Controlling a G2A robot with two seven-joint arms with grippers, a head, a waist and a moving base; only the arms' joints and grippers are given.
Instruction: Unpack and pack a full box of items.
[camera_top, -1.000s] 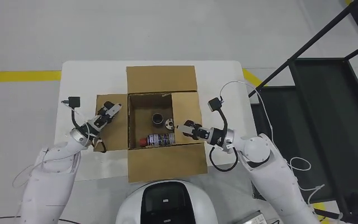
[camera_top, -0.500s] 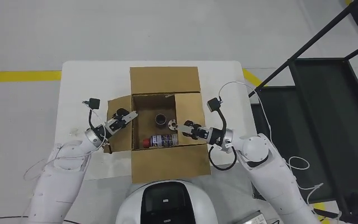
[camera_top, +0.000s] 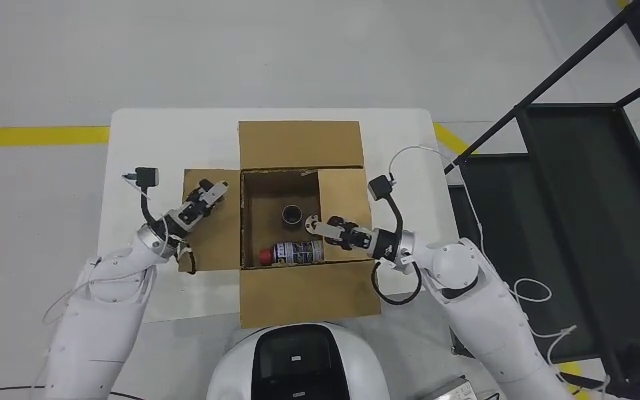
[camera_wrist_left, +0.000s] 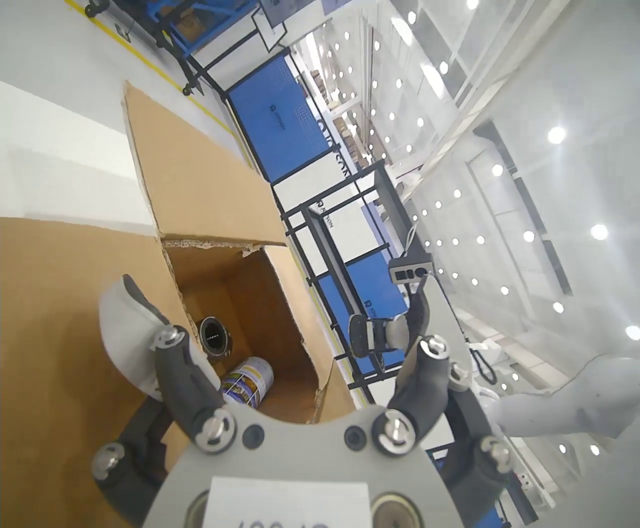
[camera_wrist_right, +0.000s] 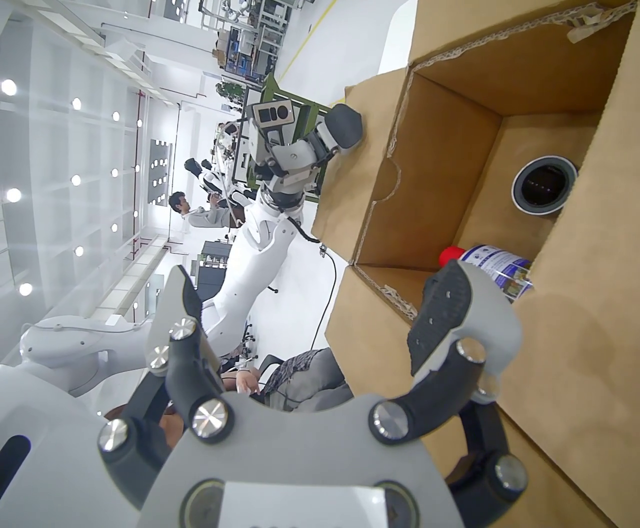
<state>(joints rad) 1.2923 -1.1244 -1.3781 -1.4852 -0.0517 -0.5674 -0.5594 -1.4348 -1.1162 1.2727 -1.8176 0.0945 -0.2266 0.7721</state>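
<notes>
Now, at the open cardboard box (camera_top: 300, 145) on the white table (camera_top: 150, 140), your two arms flank the opening from either side. Your left gripper (camera_top: 211, 188) hangs over the box's left flap (camera_top: 222, 238), its fingers spread wide with nothing between them. One pad (camera_wrist_left: 127, 320) sits low against that flap's cardboard, though whether it actually touches you cannot tell. Your right gripper (camera_top: 316, 229) sits at the inner edge of the right flap (camera_top: 345, 198), jaws likewise parted and empty, one finger just beside the flap.

Just below and ahead of the right gripper's tips, a can (camera_top: 290, 252) with a red cap lies on its side on the box floor, the cap pointing towards the left gripper. A dark round container (camera_top: 292, 213) stands upright just beside the can, mouth up. It is near the right gripper and farther from the left one. Both items lie apart from either gripper. Three flaps are folded outward; the right one lies inward over part of the opening.
</notes>
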